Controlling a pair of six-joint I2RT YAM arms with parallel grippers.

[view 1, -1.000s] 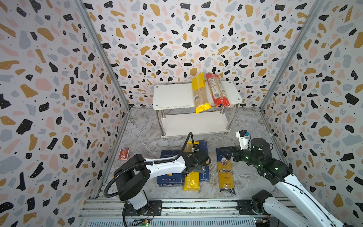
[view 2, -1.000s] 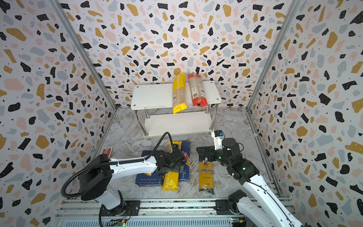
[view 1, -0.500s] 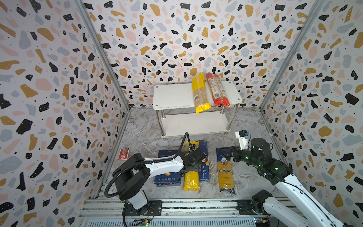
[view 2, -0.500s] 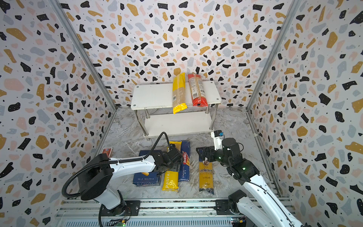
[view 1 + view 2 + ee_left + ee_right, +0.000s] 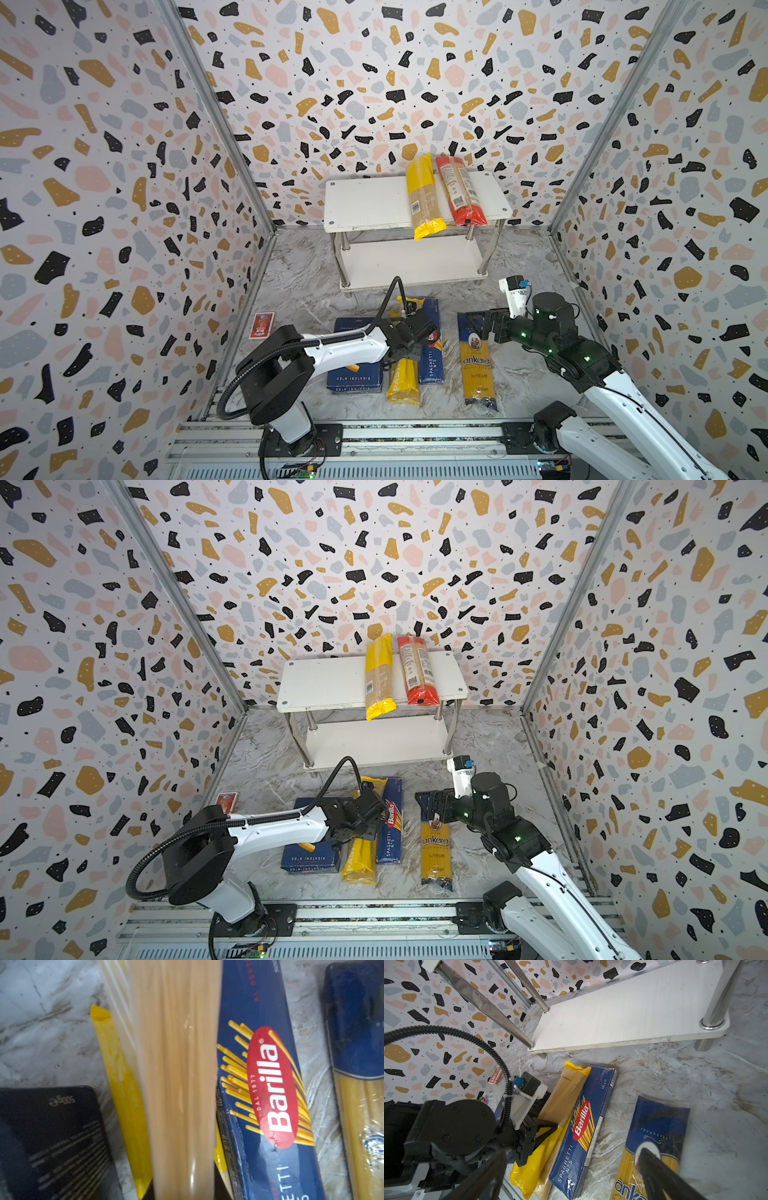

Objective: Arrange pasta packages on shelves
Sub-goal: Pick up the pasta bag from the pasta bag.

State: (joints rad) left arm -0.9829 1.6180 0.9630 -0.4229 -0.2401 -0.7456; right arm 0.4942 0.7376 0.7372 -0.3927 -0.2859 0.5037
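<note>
Left claw (image 5: 405, 353) clamped shut, arm reaching low; right claw (image 5: 484, 328) spread wide, hovering.

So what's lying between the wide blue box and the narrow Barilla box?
A yellow spaghetti bag, gripped by the left gripper; both top views show it.

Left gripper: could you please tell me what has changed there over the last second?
The left gripper closed its fingers on the yellow spaghetti bag. The right gripper stayed open over the ankara bag; the wide blue box shifted a little to the left.
</note>
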